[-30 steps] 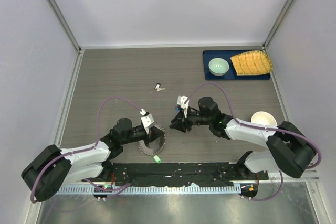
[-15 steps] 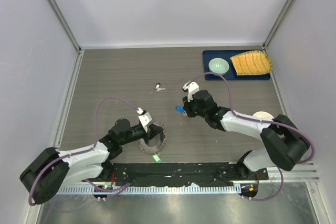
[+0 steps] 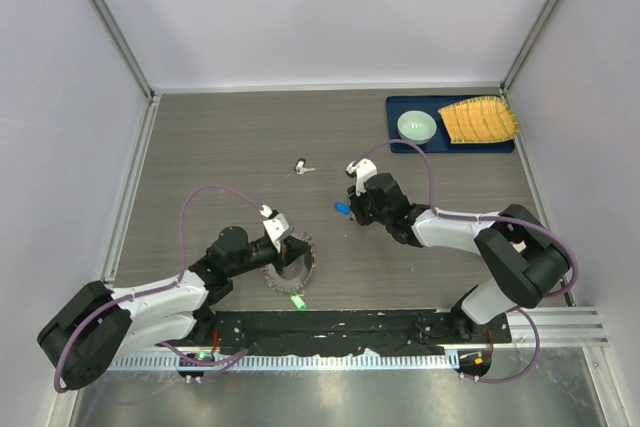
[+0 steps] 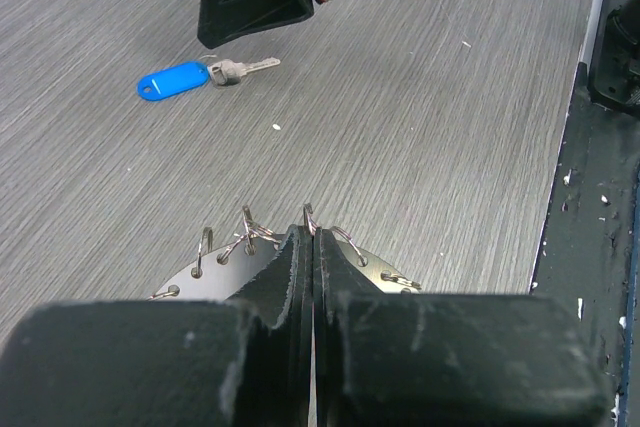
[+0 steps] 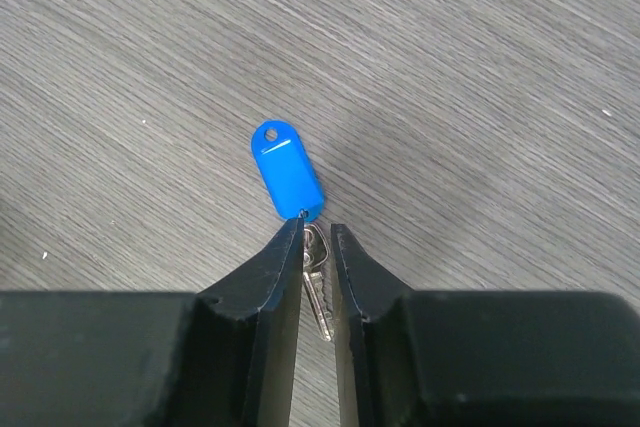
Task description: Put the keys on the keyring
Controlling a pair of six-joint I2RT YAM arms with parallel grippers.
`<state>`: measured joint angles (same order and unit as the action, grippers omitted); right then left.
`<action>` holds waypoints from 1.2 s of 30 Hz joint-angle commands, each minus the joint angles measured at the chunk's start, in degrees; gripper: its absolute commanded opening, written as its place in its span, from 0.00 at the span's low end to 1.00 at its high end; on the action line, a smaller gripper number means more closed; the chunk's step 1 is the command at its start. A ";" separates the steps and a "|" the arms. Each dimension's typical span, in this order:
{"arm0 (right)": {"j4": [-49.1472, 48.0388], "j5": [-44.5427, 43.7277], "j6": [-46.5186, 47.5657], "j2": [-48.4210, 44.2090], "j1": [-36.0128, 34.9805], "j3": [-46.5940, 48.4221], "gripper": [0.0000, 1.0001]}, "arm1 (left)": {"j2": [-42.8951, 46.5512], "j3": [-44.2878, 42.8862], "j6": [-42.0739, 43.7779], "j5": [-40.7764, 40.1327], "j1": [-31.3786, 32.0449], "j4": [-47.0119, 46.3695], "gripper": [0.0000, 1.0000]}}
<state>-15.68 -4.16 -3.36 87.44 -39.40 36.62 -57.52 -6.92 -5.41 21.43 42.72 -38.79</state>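
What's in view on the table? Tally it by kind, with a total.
keys: 3 (blue key, green key, black-tagged key)
keyring: 1
bowl: 1
tray: 1
yellow ribbed item: 1
total: 7

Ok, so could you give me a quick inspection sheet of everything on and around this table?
Surface: grey wood-grain table.
Job's things: keyring near the left arm; blue key lying flat mid-table; green key just beside the keyring, by the black rail; black-tagged key farther back.
Clutter: navy tray in the far right corner holds a green bowl and a yellow ridged item.
Grippers: left gripper shut on the keyring's rim; right gripper slightly open, astride the blue key's metal shank.
Cables: a purple cable loops along each arm, apart from the keys.
Surroundings: pale walls on three sides.
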 commanded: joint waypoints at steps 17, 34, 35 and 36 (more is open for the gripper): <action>-7.87 1.79 0.98 3.17 0.02 -2.61 0.22 | -1.19 -0.82 0.40 0.54 -0.18 -3.84 0.00; -8.67 5.29 5.81 -2.00 -0.07 -4.89 0.01 | 1.35 -0.38 1.01 2.21 -0.09 -3.93 0.00; -7.79 6.00 6.43 -3.23 -0.07 -5.15 0.01 | 1.53 -0.20 1.10 2.39 -0.09 -3.93 0.00; -7.00 6.62 7.21 -5.41 -0.07 -5.24 0.01 | 1.79 -0.11 1.36 2.65 -0.18 -4.10 0.00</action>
<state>-22.92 -0.80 0.34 88.90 -39.40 31.97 -57.69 -6.92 -5.37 22.26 42.72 -38.76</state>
